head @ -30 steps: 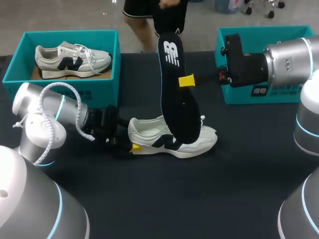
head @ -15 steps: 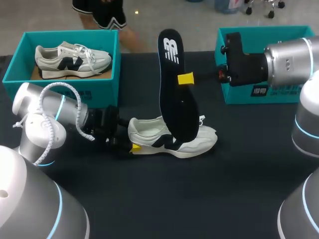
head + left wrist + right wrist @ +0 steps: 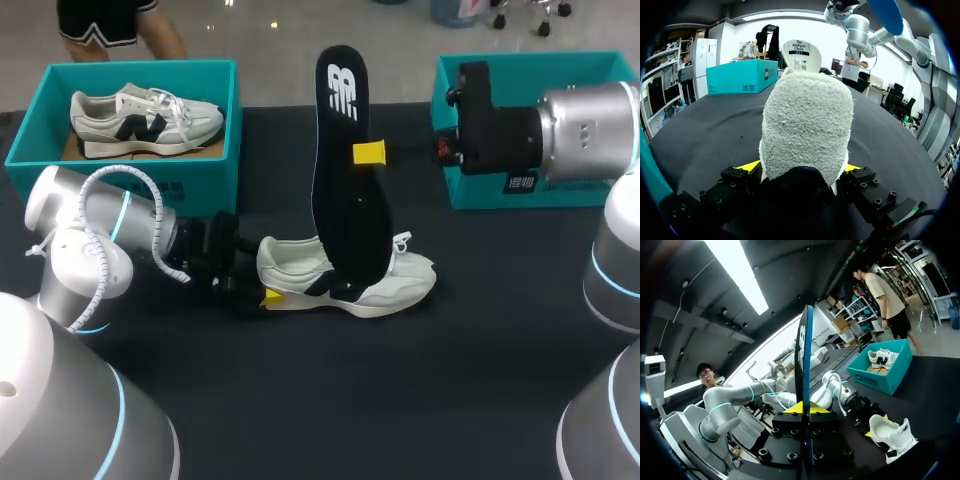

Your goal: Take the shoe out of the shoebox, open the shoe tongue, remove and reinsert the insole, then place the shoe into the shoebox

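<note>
Above the shoe [image 3: 405,283] stands a flat black insole [image 3: 340,180]

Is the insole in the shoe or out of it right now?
Mostly out: the insole stands upright, clamped in the right gripper, over the shoe. Whether its lower end sits inside, cannot tell.

The silver left arm [image 3: 95,225] lies low over the dark surface [image 3: 400,400], its yellow-tipped left hand [image 3: 265,296] clamping the heel of the white sneaker [image 3: 405,275] from both sides. The silver right arm [image 3: 585,120] is held high and level, its right hand [image 3: 372,153] pinching the upright black insole [image 3: 345,200] by its edge.
</note>
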Robot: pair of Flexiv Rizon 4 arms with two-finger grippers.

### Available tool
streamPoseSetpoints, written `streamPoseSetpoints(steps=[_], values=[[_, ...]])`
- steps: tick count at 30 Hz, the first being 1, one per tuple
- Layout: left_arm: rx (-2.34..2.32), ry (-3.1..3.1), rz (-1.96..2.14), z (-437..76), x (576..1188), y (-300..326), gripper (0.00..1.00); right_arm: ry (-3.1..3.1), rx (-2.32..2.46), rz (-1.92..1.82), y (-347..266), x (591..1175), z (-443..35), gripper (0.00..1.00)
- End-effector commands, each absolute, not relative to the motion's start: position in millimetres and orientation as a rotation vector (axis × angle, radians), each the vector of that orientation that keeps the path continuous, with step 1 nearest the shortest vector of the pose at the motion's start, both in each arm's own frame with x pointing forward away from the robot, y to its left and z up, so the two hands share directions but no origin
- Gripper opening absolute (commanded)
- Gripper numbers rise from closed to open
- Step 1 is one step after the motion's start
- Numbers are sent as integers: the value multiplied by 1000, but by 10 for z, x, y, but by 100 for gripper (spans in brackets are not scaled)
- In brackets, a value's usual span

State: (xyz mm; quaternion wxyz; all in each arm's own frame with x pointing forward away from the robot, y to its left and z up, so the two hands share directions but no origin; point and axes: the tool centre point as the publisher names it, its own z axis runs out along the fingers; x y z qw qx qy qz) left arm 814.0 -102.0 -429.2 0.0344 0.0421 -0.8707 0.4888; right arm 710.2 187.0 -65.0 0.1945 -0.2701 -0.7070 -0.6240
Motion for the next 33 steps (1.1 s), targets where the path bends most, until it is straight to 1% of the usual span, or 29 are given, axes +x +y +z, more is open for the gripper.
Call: streamPoseSetpoints(steps=[1,20,33], values=[[130,-2678,1504,-4317,8131,-1023,0,-2020,-727,-1696,1724,7006,-533,0],[130,-2678,1504,-4317,8131,-1023,0,-2069,-716,-1658,1444,6629,-358,0],[130,-2678,1504,-4317,8131,-1023,0,-2051,-709,-1665,1442,6579,-366,0]])
